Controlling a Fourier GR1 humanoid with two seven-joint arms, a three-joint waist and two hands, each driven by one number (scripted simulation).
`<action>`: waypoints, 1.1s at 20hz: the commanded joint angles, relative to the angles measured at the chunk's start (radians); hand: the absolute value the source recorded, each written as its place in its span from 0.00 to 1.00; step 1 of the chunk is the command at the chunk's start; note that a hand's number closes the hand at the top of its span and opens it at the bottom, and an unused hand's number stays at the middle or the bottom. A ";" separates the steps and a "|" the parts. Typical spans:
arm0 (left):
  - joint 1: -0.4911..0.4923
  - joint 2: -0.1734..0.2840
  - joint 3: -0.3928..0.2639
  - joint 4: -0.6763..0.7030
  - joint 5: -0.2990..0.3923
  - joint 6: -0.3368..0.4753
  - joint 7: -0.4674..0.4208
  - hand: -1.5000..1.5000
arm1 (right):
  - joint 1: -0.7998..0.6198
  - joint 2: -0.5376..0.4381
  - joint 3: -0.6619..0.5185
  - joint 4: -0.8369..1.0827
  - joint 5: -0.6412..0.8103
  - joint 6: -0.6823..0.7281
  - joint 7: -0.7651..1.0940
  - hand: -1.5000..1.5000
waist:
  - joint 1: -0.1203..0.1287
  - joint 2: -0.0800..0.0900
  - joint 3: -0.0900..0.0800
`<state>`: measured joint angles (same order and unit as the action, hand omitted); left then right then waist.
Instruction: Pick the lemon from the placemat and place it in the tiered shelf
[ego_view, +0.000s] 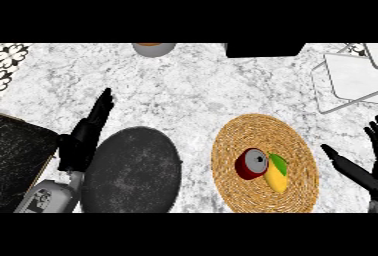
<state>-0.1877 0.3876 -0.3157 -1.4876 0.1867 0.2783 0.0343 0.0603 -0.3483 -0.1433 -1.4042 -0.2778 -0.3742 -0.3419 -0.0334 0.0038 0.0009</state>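
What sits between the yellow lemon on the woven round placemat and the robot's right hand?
In the head view, only the placemat's woven rim and a strip of bare marble counter lie between the yellow lemon and the open right hand.

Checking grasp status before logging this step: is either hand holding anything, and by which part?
Nothing is held. The left hand and right hand are both open, and the lemon lies on the placemat beside a red can.

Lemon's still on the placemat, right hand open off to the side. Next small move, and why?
Probably bring the right hand left and down over the lemon. Its fingers are open and apart from the fruit, which lies on the woven placemat touching a red can; approaching from the lemon's right side avoids the can.
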 joint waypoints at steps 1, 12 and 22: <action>0.008 -0.032 -0.005 0.029 -0.019 -0.020 -0.039 0.50 | 0.100 0.030 -0.041 0.022 -0.088 0.179 -0.178 0.00 | 0.021 -0.004 0.000; -0.061 -0.068 0.024 0.115 -0.047 -0.041 -0.034 0.50 | 0.204 -0.278 0.116 -0.443 0.146 0.186 0.383 0.00 | 0.019 -0.004 -0.003; -0.041 -0.068 0.020 0.059 -0.048 -0.049 -0.006 0.50 | 0.136 -0.556 0.277 -0.698 0.342 0.338 0.904 0.00 | 0.041 -0.005 -0.004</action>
<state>-0.2108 0.3165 -0.3016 -1.4111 0.1354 0.2400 -0.0031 0.2199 -0.8310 0.0703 -2.0059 -0.0139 -0.0746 0.3801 0.0001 -0.0010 -0.0035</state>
